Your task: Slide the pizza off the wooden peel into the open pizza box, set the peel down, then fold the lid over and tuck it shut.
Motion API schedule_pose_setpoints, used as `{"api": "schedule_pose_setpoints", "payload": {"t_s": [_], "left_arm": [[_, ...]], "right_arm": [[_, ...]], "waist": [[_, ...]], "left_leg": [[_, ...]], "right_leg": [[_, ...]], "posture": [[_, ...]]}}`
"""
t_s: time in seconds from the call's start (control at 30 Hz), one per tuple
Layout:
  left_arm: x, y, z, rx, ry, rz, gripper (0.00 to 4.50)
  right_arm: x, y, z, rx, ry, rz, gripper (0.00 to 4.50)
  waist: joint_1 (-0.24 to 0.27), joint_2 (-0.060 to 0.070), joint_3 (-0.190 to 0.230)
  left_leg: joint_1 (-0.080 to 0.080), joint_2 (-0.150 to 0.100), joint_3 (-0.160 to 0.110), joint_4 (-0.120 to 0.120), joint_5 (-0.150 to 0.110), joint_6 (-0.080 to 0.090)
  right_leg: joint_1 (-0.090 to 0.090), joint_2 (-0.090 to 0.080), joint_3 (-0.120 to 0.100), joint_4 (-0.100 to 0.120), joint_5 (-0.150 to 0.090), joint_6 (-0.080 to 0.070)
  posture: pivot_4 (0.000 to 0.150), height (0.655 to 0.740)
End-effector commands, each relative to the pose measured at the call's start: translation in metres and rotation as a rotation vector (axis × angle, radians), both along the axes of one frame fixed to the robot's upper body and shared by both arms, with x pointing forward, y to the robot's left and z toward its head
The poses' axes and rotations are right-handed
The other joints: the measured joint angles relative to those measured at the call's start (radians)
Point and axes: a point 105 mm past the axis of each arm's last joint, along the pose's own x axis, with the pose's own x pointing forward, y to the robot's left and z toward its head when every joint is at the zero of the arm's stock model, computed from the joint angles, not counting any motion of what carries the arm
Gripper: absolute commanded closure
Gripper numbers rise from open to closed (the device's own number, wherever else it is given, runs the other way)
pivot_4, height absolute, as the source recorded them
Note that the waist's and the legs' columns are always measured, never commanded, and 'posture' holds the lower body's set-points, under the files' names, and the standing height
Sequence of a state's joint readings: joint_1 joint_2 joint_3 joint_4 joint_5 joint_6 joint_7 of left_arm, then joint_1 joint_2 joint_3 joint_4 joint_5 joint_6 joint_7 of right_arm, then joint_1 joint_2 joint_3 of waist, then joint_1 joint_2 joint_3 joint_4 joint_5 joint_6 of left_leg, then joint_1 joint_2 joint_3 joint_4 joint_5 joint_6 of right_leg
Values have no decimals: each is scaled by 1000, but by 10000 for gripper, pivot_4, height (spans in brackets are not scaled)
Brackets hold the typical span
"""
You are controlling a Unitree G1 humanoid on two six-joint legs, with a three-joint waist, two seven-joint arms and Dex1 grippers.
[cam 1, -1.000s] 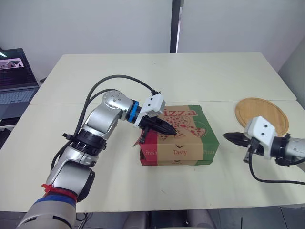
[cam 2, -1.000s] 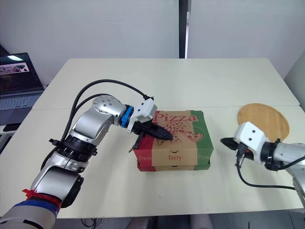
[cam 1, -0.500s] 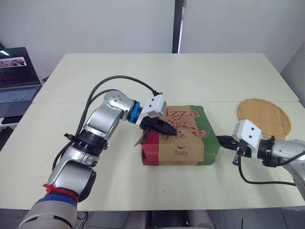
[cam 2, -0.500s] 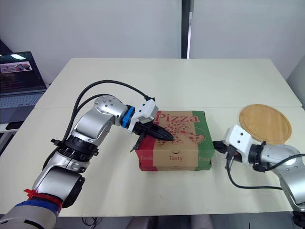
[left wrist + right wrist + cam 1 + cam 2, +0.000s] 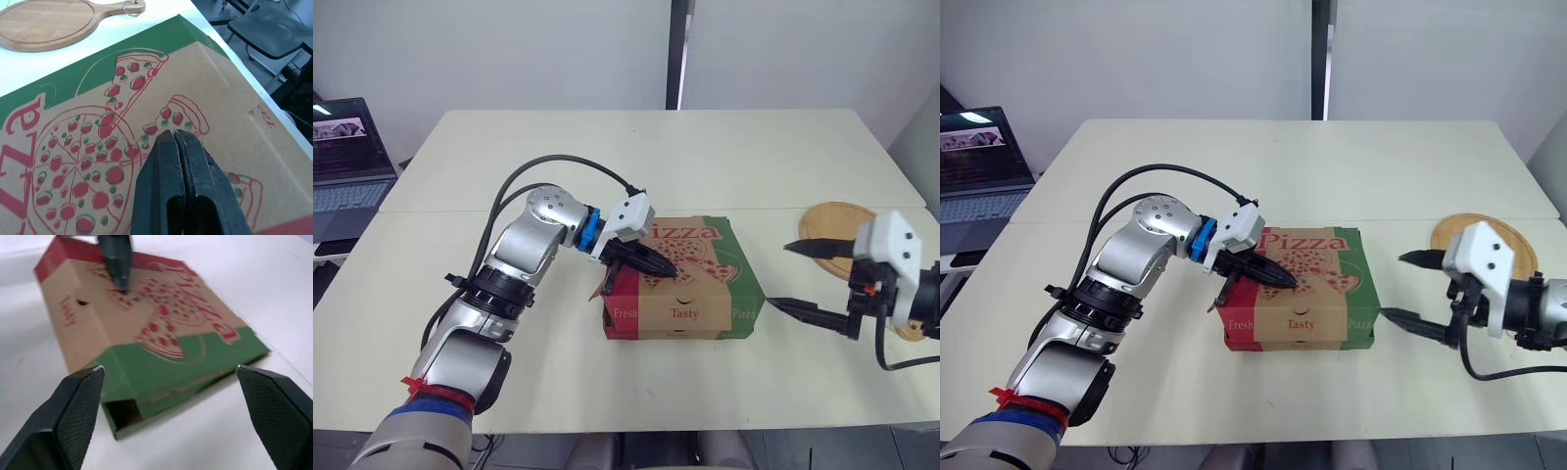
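On table (image 5: 705, 157) — one pizza box (image 5: 690, 311), apparently shut; one peel (image 5: 832, 220); two pincers (image 5: 668, 266) (image 5: 777, 274).

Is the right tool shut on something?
No, the right tool stands wide open, empty, facing the green side of the pizza box.

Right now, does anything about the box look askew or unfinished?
Yes. The pizza box is closed under the shut left gripper, but a side flap sticks out at its red end, and its green end shows an open gap.

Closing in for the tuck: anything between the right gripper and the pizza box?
Nothing: right eye view shows only bare table between right gripper and pizza box.
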State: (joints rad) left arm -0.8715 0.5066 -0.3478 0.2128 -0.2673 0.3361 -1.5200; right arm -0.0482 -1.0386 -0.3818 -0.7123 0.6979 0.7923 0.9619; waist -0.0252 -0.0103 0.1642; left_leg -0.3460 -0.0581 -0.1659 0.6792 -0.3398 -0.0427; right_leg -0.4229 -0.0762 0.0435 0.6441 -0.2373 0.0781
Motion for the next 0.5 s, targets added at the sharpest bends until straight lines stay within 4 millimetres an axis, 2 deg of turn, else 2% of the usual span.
{"api": "schedule_pose_setpoints", "payload": {"t_s": [0.03,0.27,0.5], "left_arm": [[0,-1,11,-17,-38,-17,45000],[-4,-2,10,-8,-46,-43,45000],[-14,-6,10,4,-36,-100,45000]], "right_arm": [[-4,14,1,-30,-23,74,280],[16,16,-14,-114,-66,54,280],[24,16,-26,-147,-90,52,280]], "waist": [[1,0,0],[0,0,0],[0,0,0]], "left_leg": [[0,0,0,0,0,0],[0,0,0,0,0,0],[0,0,0,0,0,0]], "right_leg": [[0,0,0,0,0,0],[0,0,0,0,0,0],[0,0,0,0,0,0]], "posture": [[1500,7400],[1500,7400],[1500,7400]]}}
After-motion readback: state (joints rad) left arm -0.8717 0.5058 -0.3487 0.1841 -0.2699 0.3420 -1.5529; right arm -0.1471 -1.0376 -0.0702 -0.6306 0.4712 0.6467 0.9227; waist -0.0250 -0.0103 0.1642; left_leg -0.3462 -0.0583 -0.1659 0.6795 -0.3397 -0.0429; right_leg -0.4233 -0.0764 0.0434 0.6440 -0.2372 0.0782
